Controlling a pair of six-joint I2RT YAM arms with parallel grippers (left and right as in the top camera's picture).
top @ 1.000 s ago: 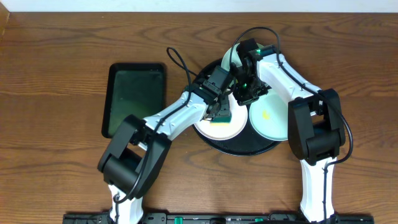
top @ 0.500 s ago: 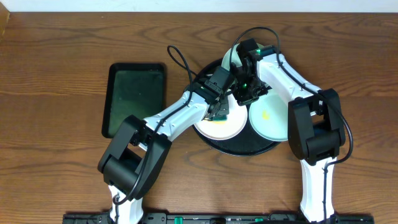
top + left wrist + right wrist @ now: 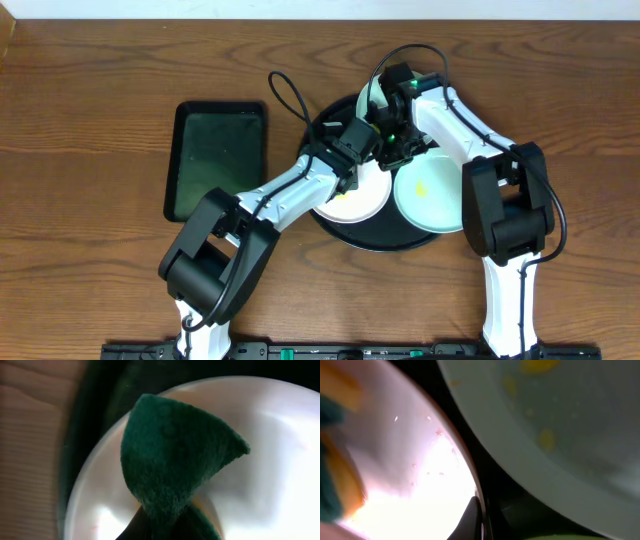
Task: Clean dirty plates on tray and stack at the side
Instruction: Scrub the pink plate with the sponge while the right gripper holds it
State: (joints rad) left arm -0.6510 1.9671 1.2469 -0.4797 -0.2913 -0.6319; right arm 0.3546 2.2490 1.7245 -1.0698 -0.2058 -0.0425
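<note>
Here, over the tray [image 3: 388,238], our left gripper [image 3: 352,178] pinches a green sponge [image 3: 170,460] on the white plate [image 3: 370,197]. The right gripper [image 3: 396,150] is shut.

Black tray [image 3: 385,241] on wood table [image 3: 100,80], white plate [image 3: 357,203] beside mint plate [image 3: 432,192], dark-green tray [image 3: 215,158] left

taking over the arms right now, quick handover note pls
Left gripper: shut on a green sponge, which is pressed on the white plate.
Right gripper: at that plate's rim; can't tell whether it grips.
All three plates are on the black tray: white plate left, smeared mint plate right, second mint plate at the back, mostly hidden.
Done: nothing stacked yet.
Left: finish the white plate, clean the mint ones, stack all beside the tray.
</note>
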